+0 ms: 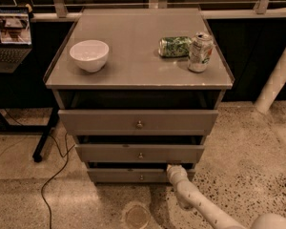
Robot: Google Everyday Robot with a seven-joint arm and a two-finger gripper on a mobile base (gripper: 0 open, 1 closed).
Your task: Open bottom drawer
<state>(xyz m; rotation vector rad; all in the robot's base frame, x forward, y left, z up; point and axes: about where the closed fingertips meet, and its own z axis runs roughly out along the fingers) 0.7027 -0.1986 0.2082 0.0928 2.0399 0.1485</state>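
The grey cabinet has three drawers. The bottom drawer [128, 176] is the lowest and slimmest front, with a small silver knob [141, 177] at its centre. A dark gap shows above its top edge. My gripper [172, 168] comes up from the lower right on a white arm [200, 205]. Its tip sits at the top right edge of the bottom drawer front, to the right of the knob and just under the middle drawer [140, 153].
On the cabinet top [138, 56] stand a white bowl [89, 55], a crushed green can lying down [175, 46] and an upright can [199, 52]. A laptop [8, 35] sits on a dark desk at left, with a cable [55, 168] on the floor. A white post [276, 78] stands at right.
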